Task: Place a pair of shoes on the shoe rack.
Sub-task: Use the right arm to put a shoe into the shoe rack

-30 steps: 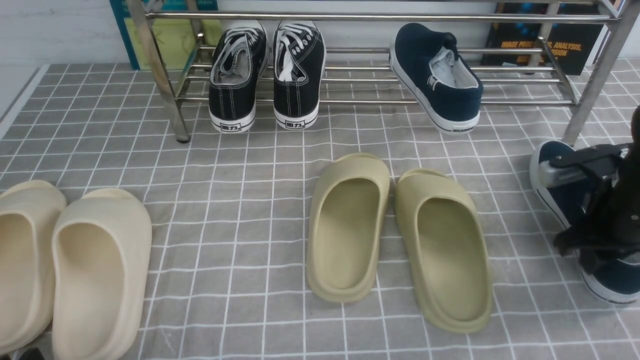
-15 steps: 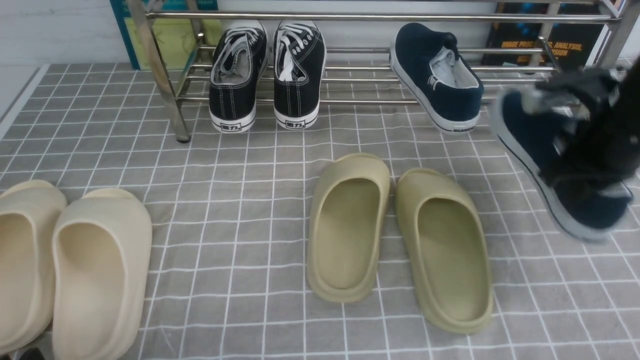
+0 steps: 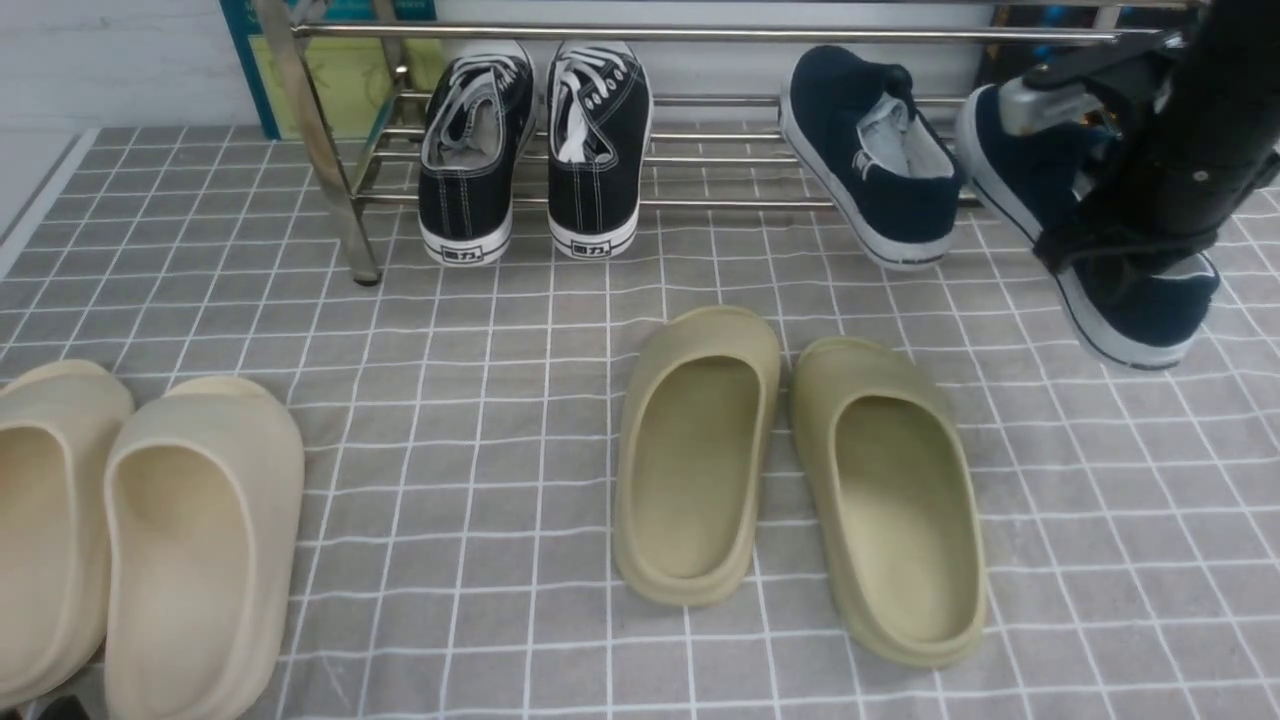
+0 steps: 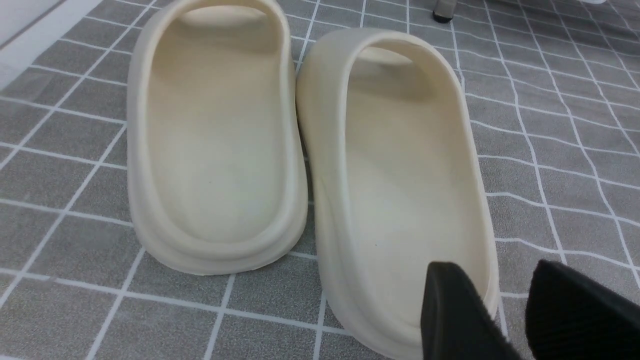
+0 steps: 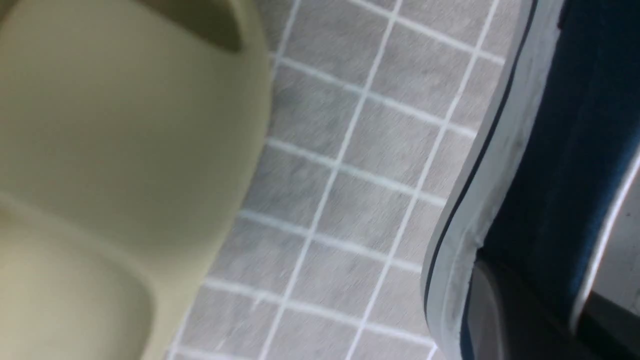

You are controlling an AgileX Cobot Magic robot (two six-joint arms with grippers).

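Observation:
One navy slip-on shoe [image 3: 870,150] rests tilted on the lower bars of the silver shoe rack [image 3: 700,33]. My right gripper [image 3: 1120,190] is shut on the second navy shoe [image 3: 1150,310] and holds it in the air just right of the first, at the rack's right end, heel hanging down. In the right wrist view the held shoe's white sole [image 5: 480,190] and navy side fill the right edge. My left gripper [image 4: 505,300] is open, hovering over the heel rim of a cream slipper [image 4: 400,165]; only a bit of it shows at the bottom left edge of the front view.
Black lace-up sneakers [image 3: 535,140] sit on the rack at left. Two olive slippers [image 3: 800,470] lie mid-floor on the grey checked cloth. Two cream slippers [image 3: 130,530] lie at front left. A rack leg [image 3: 320,150] stands at left.
My right gripper lifted the second navy shoe off the floor at the right and carried it up and back toward the rack's right end. The left side has not changed.

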